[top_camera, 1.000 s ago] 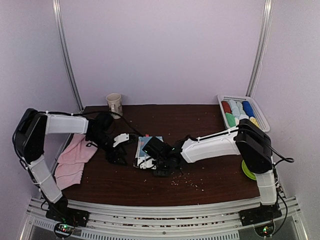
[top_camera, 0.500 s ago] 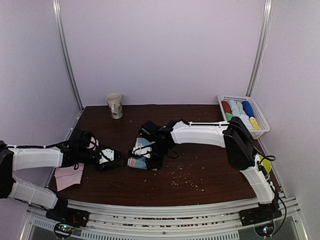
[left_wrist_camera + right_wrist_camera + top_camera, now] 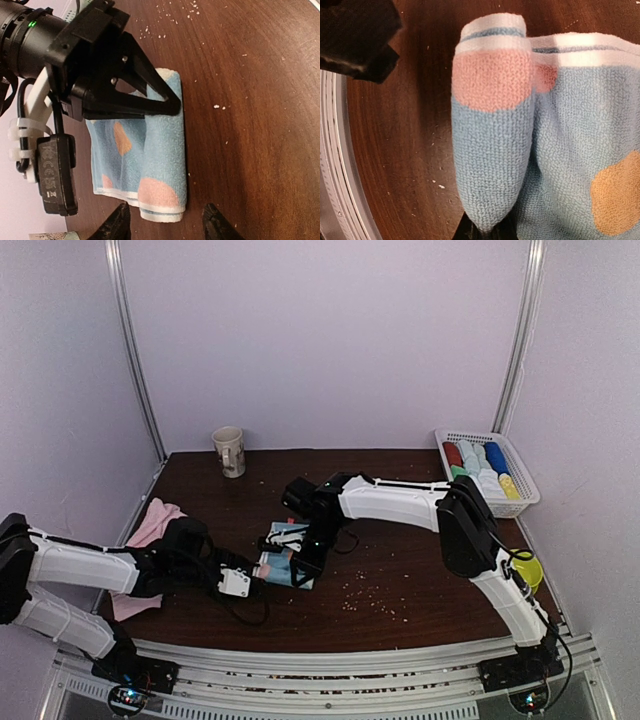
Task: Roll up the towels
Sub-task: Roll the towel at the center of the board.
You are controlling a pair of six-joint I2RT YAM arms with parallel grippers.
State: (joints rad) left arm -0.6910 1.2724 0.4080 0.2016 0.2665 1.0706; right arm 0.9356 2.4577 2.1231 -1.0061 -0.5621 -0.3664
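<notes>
A light blue towel (image 3: 283,552) with orange and pink dots lies mid-table, one long edge rolled into a tube (image 3: 165,150). My right gripper (image 3: 485,234) is shut on the far end of that roll (image 3: 490,145); its black fingers (image 3: 155,102) show pinching it in the left wrist view. My left gripper (image 3: 167,227) is open at the roll's near end, its tips either side and just short of the white hem. From above it sits at the towel's front-left corner (image 3: 240,583). A pale pink towel (image 3: 153,522) lies at the table's left edge, partly under the left arm.
A mug (image 3: 229,450) stands at the back left. A white slatted basket (image 3: 520,483) holding several rolled towels is at the back right. A yellow-green object (image 3: 530,570) sits at the right edge behind the right arm. Crumbs (image 3: 365,602) dot the dark wood.
The left gripper has moved from beside the pink towel to the blue towel's near end, its jaws narrower. The right arm has turned its gripper at the towel.
</notes>
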